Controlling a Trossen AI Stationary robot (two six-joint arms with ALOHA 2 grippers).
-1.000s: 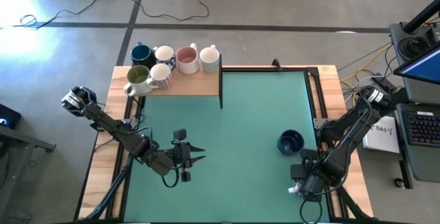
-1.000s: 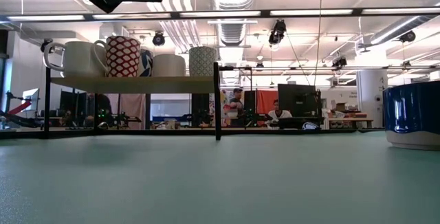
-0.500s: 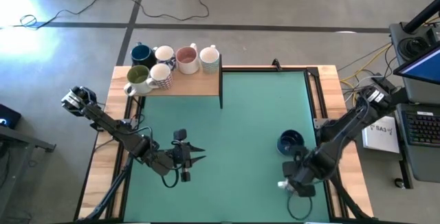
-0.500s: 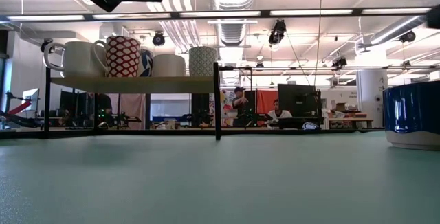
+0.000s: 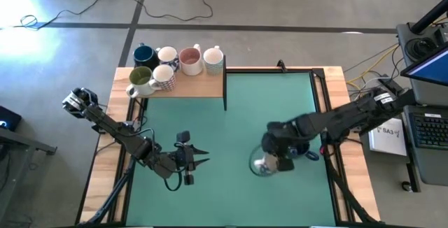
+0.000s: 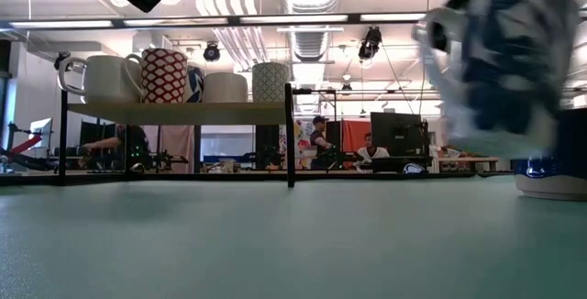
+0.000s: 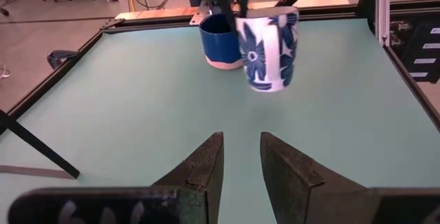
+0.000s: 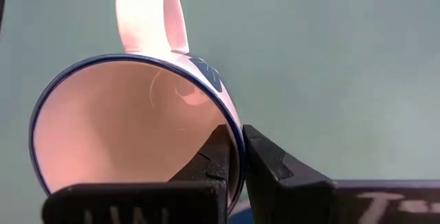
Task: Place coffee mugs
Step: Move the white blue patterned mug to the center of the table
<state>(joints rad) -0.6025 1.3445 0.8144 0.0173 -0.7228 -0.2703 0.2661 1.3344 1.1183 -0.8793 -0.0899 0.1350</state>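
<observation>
A white mug with blue flowers (image 7: 268,42) hangs in my right gripper (image 5: 278,161) above the green mat's right half; the low view shows this flowered mug (image 6: 500,60) well above the table. A dark blue mug (image 5: 301,143) stands on its base just behind it, toward the right edge, partly under the arm. Six more mugs (image 5: 175,63) stand on a raised wooden shelf (image 6: 174,111) at the far left corner. My left gripper (image 5: 203,159) hovers open over the mat's near left part, touching nothing. My right gripper holds the flowered mug by its rim (image 8: 230,131), about a quarter of the way round from the handle (image 8: 148,14). One finger (image 8: 213,152) is inside the mug and one finger (image 8: 265,159) outside. The fingers come from above, pointing down. The mug hangs below them, about upright and lifted clear.
The shelf's dark post (image 5: 225,91) stands at its right end on the mat. A black frame (image 5: 322,109) runs along the mat's right edge. Green mat (image 5: 245,109) lies bare between the shelf and the two arms. People and desks show in the room behind.
My right arm has swung from the table's near right corner toward the left and the far edge, carrying the flowered mug over the mat. The mug now hangs high beside the dark blue mug. The left arm has kept still.
</observation>
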